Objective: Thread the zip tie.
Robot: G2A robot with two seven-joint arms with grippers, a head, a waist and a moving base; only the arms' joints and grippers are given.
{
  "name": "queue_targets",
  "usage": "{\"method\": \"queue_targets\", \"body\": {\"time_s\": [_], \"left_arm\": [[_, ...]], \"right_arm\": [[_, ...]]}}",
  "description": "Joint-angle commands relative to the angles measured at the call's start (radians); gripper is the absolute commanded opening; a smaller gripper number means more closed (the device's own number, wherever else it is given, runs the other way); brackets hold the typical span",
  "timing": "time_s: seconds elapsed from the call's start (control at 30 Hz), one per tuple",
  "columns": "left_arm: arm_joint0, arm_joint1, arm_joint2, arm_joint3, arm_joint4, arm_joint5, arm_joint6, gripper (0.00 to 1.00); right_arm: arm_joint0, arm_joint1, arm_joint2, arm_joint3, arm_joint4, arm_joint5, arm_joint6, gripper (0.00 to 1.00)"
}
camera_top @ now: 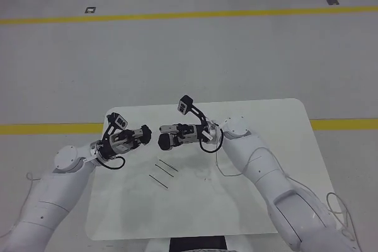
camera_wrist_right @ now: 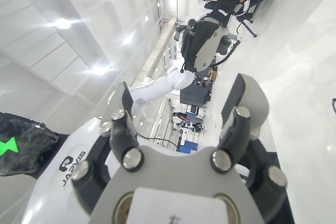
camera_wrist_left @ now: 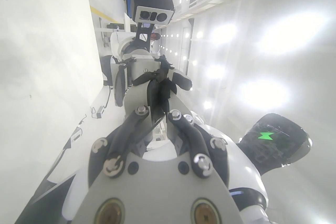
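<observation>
Thin dark zip ties [camera_top: 167,166] lie on the white table [camera_top: 258,189], a second one [camera_top: 158,182] a little nearer the front edge. Both arms hover above them, tip to tip. My left gripper [camera_top: 148,134] is shut; in the left wrist view its dark fingers [camera_wrist_left: 157,93] meet, and I cannot make out a tie between them. My right gripper [camera_top: 159,141] faces it a short gap away and is open [camera_wrist_right: 181,96], its pads [camera_wrist_right: 231,96] wide apart with nothing between them. In the right wrist view the left gripper [camera_wrist_right: 193,51] shows straight ahead.
The table has rounded corners. Its far edge [camera_top: 208,104] runs just behind the grippers. Yellow floor lines [camera_top: 176,15] lie beyond. Bare tabletop stretches to the right [camera_top: 283,145] and towards the front [camera_top: 189,214].
</observation>
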Motion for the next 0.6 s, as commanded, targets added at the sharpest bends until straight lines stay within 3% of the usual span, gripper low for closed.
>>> {"method": "queue_targets", "body": {"time_s": [0.0, 0.2, 0.57], "left_arm": [[0.0, -0.001, -0.001, -0.001, 0.012, -0.002, 0.007, 0.0], [0.003, -0.002, -0.004, -0.004, 0.047, -0.011, 0.029, 0.0], [0.01, -0.004, -0.013, -0.014, 0.1, -0.035, 0.053, 0.0]], "right_arm": [[-0.001, 0.001, -0.004, -0.006, 0.001, 0.002, 0.0, 0.3], [0.001, 0.004, -0.021, -0.012, 0.006, 0.024, 0.0, 0.18], [0.014, 0.012, -0.065, -0.015, 0.025, 0.078, 0.0, 0.18]]}}
